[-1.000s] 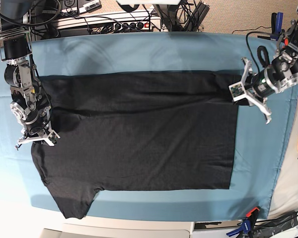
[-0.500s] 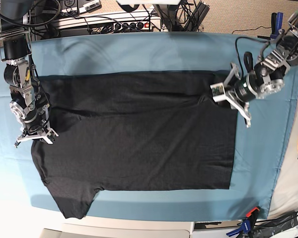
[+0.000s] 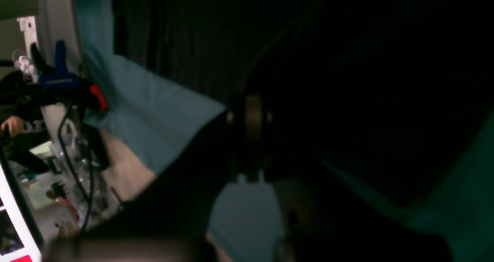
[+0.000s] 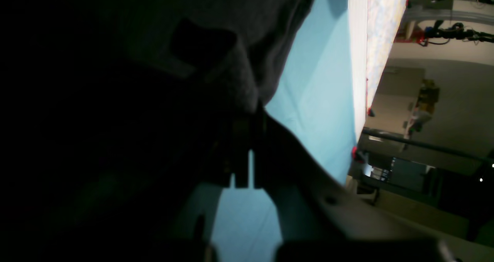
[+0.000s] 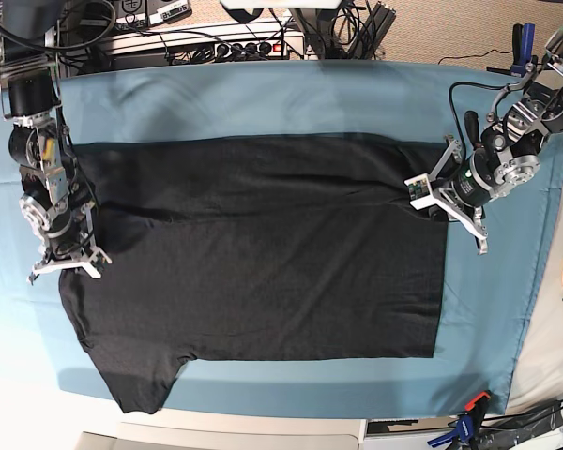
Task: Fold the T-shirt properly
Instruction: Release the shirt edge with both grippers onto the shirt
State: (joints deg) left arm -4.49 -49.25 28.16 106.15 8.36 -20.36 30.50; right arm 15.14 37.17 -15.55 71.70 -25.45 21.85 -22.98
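Left gripper (image 5: 435,200) sits with its jaws together at the T-shirt's (image 5: 263,253) right edge, pinching the dark cloth near the upper right corner; its wrist view shows the closed fingers (image 3: 249,138) buried in black fabric, though it is too dark to see how much is caught. Half a second ago it reached further in over the shirt, and a second ago it was further out to the right, already holding the cloth, so it has swung in and now drawn slightly back. Right gripper (image 5: 68,263) stays closed on the shirt's left edge, hardly moved across the three moments. The T-shirt is partly lifted by both grippers, the rest lying plain side up on the table cloth, one sleeve reaching toward the near left corner.
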